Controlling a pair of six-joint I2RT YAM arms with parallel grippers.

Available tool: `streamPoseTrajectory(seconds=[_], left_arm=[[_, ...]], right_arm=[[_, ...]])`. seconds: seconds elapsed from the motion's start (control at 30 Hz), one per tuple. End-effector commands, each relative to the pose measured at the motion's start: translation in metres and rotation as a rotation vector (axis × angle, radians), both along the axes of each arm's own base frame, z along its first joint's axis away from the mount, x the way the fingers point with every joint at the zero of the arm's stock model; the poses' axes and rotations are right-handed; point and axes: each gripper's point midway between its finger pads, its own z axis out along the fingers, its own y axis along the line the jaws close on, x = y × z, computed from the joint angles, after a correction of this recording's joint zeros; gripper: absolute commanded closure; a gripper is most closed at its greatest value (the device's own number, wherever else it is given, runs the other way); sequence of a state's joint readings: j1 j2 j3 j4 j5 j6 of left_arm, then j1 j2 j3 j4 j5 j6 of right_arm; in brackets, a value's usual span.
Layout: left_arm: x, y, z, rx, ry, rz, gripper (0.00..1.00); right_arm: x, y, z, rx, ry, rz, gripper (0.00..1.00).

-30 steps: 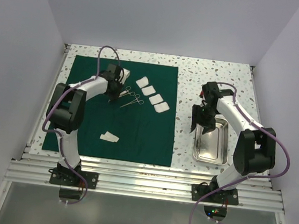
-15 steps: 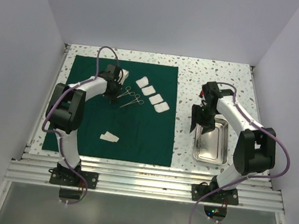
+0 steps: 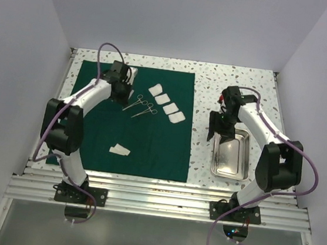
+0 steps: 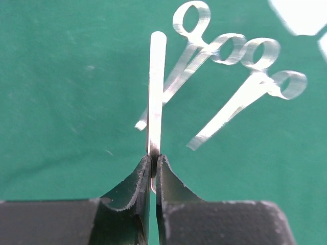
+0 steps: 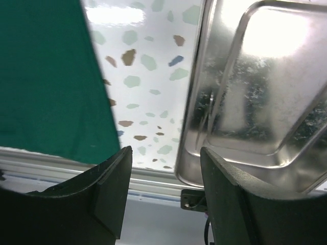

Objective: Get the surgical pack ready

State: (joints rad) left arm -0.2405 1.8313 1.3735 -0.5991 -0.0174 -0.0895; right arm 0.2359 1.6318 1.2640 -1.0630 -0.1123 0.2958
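Quick count on the desk (image 3: 215,81): one dark green cloth (image 3: 149,144), one steel tray (image 3: 239,160), and five white gauze squares (image 3: 162,99) for sure, four in a diagonal row plus one off on its own toward the near edge. There's also a bit of white by the left tool (image 4: 154,162), can't tell if that's a sixth. Silvery stuff: two scissor-like instruments (image 3: 135,101) lying on the cloth and one thin silvery strip (image 4: 156,92) pinched in that tool, plus another thin one in the tray, so four metal pieces besides the tray.
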Motion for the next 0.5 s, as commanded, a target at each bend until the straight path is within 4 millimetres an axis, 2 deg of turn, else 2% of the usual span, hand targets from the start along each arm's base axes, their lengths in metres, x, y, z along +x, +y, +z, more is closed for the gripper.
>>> streamPoseTrajectory(seconds=[0.0,0.03,0.07,0.1,0.13,0.17,0.23,0.27,0.33,0.47], left_arm=[[-0.028,-0.034,0.055,-0.263,-0.011,0.015,1.0],[-0.034,-0.045,0.061,-0.331,-0.009,-0.003,1.0],[-0.042,-0.056,0.059,-0.396,0.0,-0.017,1.0],[-0.054,-0.076,0.075,-0.522,0.013,-0.042,1.0],[-0.061,-0.087,0.079,-0.571,0.023,-0.057,1.0],[-0.07,-0.101,0.079,-0.613,0.032,-0.086,1.0],[-0.087,-0.126,0.093,-0.726,0.067,-0.134,1.0],[-0.095,-0.14,0.095,-0.753,0.075,-0.17,1.0],[-0.113,-0.159,0.102,-0.807,0.112,-0.213,1.0],[-0.129,-0.177,0.115,-0.876,0.114,-0.257,1.0]], right_arm=[[0.015,0.031,0.047,0.165,-0.125,0.01,0.4],[0.023,0.058,0.061,0.294,-0.174,0.035,0.38],[0.027,0.073,0.073,0.372,-0.215,0.038,0.37],[0.029,0.09,0.081,0.457,-0.219,-0.002,0.32],[0.042,0.115,0.095,0.536,-0.301,0.031,0.3],[0.044,0.131,0.103,0.593,-0.319,0.037,0.29],[0.056,0.158,0.119,0.676,-0.362,0.025,0.26],[0.052,0.175,0.124,0.71,-0.355,0.048,0.26],[0.057,0.193,0.134,0.758,-0.374,0.038,0.26],[0.068,0.198,0.141,0.766,-0.402,-0.015,0.29]])
